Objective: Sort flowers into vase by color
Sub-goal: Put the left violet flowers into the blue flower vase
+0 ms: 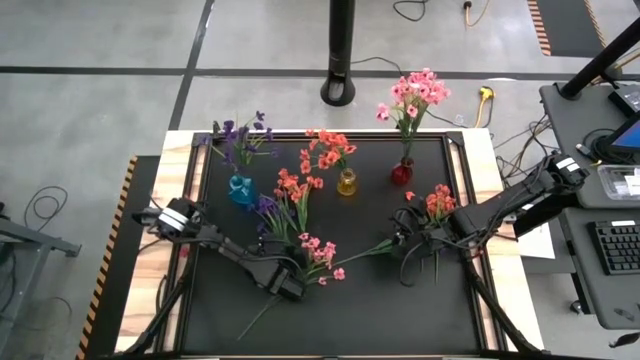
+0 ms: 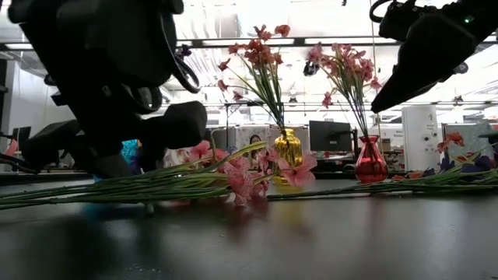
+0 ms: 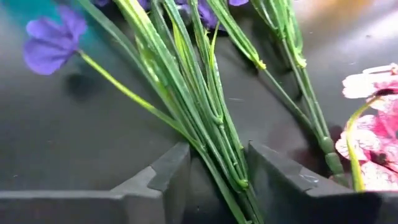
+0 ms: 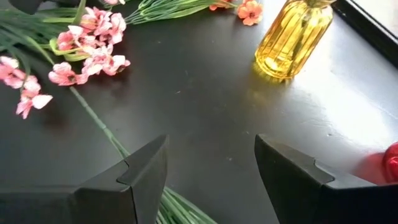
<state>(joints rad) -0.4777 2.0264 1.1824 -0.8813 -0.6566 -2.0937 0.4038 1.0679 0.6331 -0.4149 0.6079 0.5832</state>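
Three vases stand along the far part of the black mat: a blue one [image 1: 240, 190] with purple blossoms, a yellow one [image 1: 347, 183] with orange-red blossoms, and a red one [image 1: 402, 172] with pink blossoms. Loose sprays lie flat on the mat: purple and orange-red ones [image 1: 288, 205], a pink one [image 1: 320, 255] and an orange-red one [image 1: 438, 205]. My left gripper [image 3: 217, 155] is open and low over a bundle of green stems [image 3: 205, 106], one finger on each side. My right gripper [image 4: 211, 149] is open above the right-hand orange-red spray's stem [image 4: 99, 124].
The yellow vase [image 4: 292, 37] stands close ahead of my right gripper, and the red vase [image 4: 392, 163] is just beside it. The mat's raised frame [image 1: 470, 200] runs along each side. Bare mat lies toward the near edge [image 1: 380, 310]. A dark pole base [image 1: 340, 90] stands beyond the table.
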